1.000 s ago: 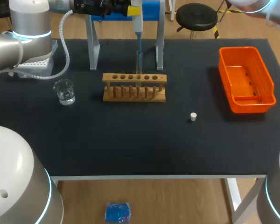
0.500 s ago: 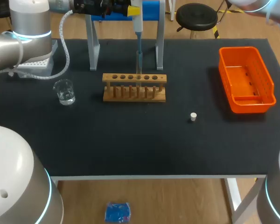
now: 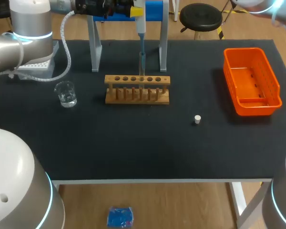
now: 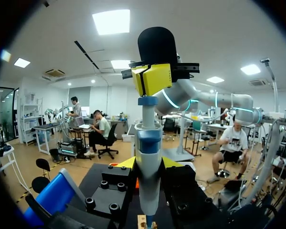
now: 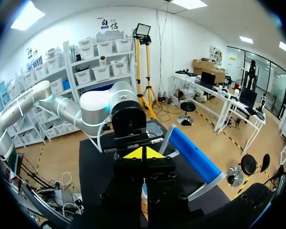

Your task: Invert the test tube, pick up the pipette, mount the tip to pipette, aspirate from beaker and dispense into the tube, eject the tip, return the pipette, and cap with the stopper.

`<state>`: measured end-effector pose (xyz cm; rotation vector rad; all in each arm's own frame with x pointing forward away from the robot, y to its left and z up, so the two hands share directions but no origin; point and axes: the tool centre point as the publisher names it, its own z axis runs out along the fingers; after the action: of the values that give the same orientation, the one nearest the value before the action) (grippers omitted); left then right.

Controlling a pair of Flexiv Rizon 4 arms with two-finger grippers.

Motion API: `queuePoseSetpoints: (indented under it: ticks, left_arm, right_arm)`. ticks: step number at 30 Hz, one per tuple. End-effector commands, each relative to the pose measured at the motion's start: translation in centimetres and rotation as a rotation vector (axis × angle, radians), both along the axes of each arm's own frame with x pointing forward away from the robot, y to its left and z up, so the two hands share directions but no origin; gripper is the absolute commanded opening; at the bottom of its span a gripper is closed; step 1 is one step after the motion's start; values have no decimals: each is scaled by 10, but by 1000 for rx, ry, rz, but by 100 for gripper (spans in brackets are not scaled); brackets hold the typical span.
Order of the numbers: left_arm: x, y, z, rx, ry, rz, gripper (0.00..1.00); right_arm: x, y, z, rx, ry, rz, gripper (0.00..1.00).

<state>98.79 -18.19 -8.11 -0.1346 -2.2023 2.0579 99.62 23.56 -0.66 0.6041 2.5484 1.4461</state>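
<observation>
My left gripper [image 3: 132, 9] is shut on the pipette [image 3: 141, 33] at the table's far edge, holding it upright. The pipette's lower end reaches down to the test tube [image 3: 142, 62] standing in the wooden rack [image 3: 137, 89]. In the left wrist view the pipette body [image 4: 148, 157] rises between my yellow fingertips [image 4: 125, 163]. My right gripper [image 4: 152, 78] is shut, its yellow tips right at the pipette's top button. In its own view the right gripper [image 5: 143, 153] faces my left arm's wrist. The beaker [image 3: 66, 93] holds liquid, left of the rack. The white stopper [image 3: 197, 119] lies right of the middle.
An orange bin [image 3: 271, 78] sits at the right edge. A tip box [image 3: 35, 67] stands at the far left under my left arm. The pipette stand [image 3: 93, 47] with its blue top straddles the area just behind the rack.
</observation>
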Motion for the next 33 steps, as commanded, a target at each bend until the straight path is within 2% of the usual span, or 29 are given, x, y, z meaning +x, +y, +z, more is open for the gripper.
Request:
queuePoseSetpoints:
  ticks: [1, 33]
  left_arm:
    - [-1, 0, 2, -2, -2, 4, 0]
    - [-1, 0, 2, -2, -2, 4, 0]
  right_arm:
    - [-2, -2, -3, -3, 4, 2, 0]
    - [-3, -5, -27, -14, 41, 4, 0]
